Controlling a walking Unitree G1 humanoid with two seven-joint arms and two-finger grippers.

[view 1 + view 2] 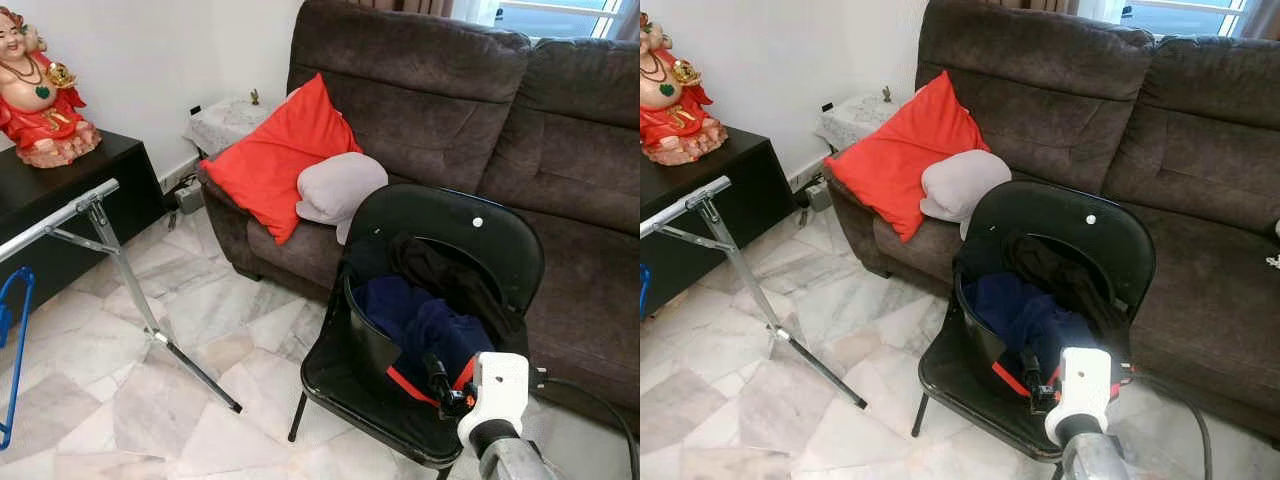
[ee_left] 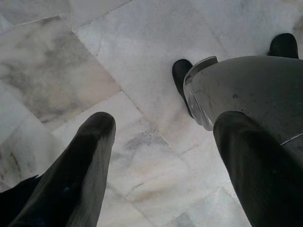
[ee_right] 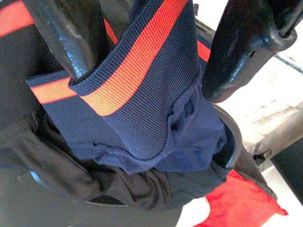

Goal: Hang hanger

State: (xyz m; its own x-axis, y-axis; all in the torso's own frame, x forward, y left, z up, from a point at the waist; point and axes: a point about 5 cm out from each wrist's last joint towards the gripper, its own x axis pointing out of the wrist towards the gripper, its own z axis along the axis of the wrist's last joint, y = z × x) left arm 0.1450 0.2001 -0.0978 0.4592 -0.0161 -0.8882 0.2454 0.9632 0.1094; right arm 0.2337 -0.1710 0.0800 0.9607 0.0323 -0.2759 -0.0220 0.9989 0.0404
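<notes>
A blue hanger (image 1: 14, 345) hangs at the far left, below the metal bar of a drying rack (image 1: 60, 215). On a black folding chair (image 1: 450, 225) stands a black basket (image 1: 362, 335) full of dark clothes. My right gripper (image 1: 441, 386) reaches down into the basket's front. In the right wrist view its fingers (image 3: 64, 38) stand open on either side of a navy garment (image 3: 156, 109) with an orange stripe. My left gripper (image 2: 163, 125) hangs open above the marble floor.
A brown sofa (image 1: 560, 150) with a red cushion (image 1: 275, 160) and a grey pillow (image 1: 340, 185) stands behind the chair. A black cabinet (image 1: 60, 200) with a red figurine (image 1: 35, 95) is at the left. The rack's leg (image 1: 190, 365) slants across the floor.
</notes>
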